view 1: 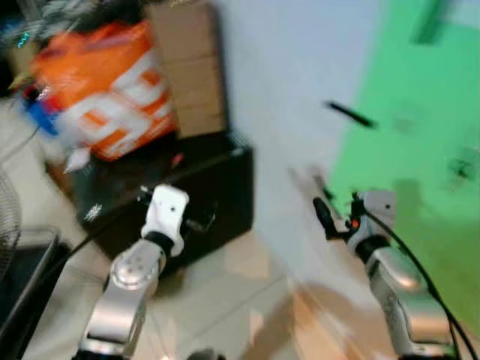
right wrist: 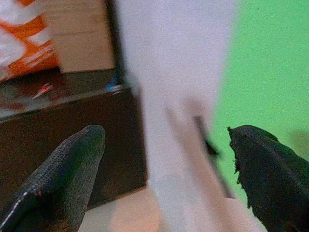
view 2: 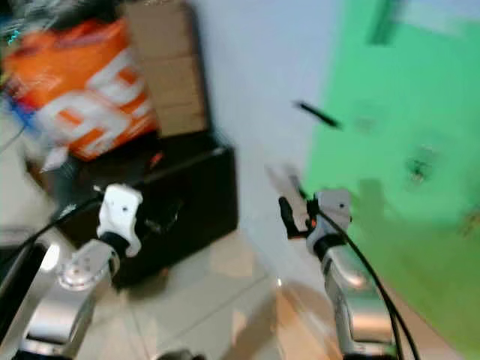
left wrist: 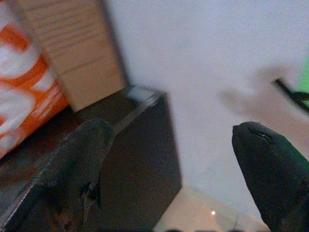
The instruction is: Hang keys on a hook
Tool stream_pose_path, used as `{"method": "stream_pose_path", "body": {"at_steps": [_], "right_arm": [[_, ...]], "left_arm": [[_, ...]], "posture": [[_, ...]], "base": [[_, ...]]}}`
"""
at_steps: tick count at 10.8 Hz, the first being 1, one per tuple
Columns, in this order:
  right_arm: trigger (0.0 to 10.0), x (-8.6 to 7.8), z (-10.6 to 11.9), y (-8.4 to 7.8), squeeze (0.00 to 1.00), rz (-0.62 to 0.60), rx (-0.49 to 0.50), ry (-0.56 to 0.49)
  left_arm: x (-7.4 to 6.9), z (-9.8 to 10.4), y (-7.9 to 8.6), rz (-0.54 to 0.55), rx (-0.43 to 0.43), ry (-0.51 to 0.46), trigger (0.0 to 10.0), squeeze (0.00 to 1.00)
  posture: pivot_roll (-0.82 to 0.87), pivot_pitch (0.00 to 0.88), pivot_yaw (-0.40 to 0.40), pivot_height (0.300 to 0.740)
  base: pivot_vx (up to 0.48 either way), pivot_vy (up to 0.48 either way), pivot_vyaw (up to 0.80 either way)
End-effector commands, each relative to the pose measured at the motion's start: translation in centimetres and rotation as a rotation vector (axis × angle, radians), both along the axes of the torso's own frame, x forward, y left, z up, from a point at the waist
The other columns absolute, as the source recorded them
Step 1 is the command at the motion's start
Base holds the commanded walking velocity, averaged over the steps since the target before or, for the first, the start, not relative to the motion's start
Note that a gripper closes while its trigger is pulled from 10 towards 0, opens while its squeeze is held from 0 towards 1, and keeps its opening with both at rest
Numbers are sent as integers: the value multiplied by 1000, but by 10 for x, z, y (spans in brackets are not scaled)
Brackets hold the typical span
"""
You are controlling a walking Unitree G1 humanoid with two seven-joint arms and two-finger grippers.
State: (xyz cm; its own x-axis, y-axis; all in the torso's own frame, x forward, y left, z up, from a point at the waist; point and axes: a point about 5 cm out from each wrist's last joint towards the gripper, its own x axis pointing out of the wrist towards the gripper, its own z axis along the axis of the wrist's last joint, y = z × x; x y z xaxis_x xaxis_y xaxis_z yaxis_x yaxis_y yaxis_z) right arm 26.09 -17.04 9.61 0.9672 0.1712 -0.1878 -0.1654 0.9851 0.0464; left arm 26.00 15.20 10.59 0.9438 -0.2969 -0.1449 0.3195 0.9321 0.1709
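We could not make out any keys in these blurred views, and both the left gripper and the right gripper had their fingers spread wide with nothing between them. A dark peg that may have been the hook stuck out of the pale wall by a green panel. We judged keys light, hard and apt to swing, best pinched at the ring; the white lettering on the orange bag was too smeared to read.

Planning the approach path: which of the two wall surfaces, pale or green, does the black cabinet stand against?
The pale wall: the black cabinet abuts it, while the green wall lies farther right.
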Motion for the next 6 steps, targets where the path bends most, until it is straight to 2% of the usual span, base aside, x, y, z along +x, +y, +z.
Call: {"method": "stream_pose_path", "body": {"at_steps": [1, 2, 6], "right_arm": [[10000, 0, 1, 1, 1000, 7, -1, -2], [10000, 0, 1, 2, 1000, 8, -1, -2], [10000, -1, 0, 2, 1000, 4, -2, -3]], "left_arm": [[0, 2, 0, -2, 0, -5, 10000, 78], [0, 2, 0, -3, -1, -6, 10000, 78], [0, 3, 1, -4, -3, -9, 10000, 82]], "posture": [[-41, 0, 49, 740], [-40, 0, 49, 740], [-42, 0, 51, 740]], "base": [[0, 0, 781], [0, 0, 594], [0, 0, 0]]}}
